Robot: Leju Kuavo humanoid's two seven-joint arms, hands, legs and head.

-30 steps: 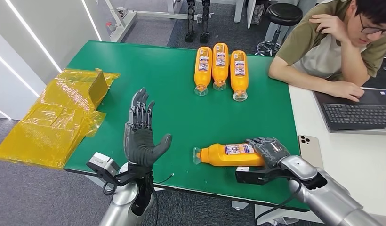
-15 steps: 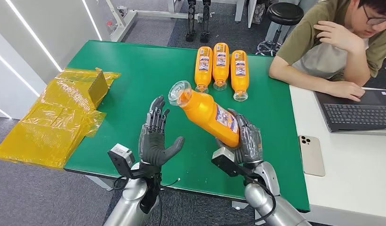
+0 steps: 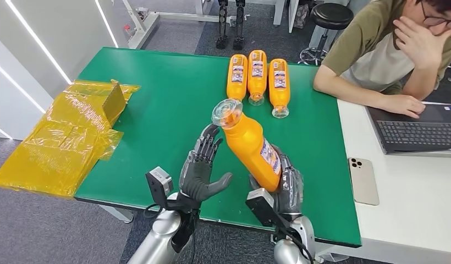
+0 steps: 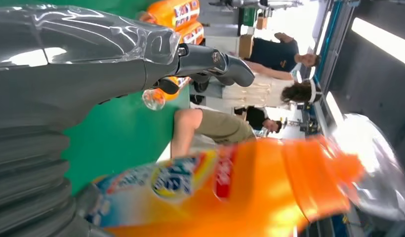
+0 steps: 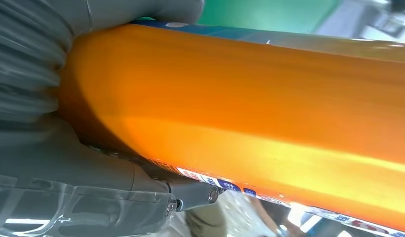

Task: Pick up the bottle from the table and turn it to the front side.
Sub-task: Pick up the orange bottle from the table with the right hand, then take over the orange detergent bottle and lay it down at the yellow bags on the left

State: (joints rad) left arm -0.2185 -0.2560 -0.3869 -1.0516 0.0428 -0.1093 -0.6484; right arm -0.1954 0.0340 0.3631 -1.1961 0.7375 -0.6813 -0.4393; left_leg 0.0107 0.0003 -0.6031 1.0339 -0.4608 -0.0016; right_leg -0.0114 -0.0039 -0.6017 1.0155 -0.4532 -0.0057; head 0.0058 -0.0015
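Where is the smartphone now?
In the head view, the white smartphone lies on the white table at the right, between the green table and the dark laptop.

Blurred orange bottle [image 4: 250,192] close beside the left hand [image 4: 82,74], fingers [image 4: 225,64] spread.

Head view: bright, even overhead light, sharp across the green bench [image 3: 157,99]; shadows beneath things are soft and short. Glare sits on the yellow plastic wrap [image 3: 64,137] off the bench's left edge, and white light strips streak the wall beyond it. Left wrist view: the held bottle [image 4: 250,192] is close and smeared with blur; a lit strip and window burn out white; highlights gleam on the left hand [image 4: 82,64]. Right wrist view: the bottle's orange side fills with soft glare, background out of focus.
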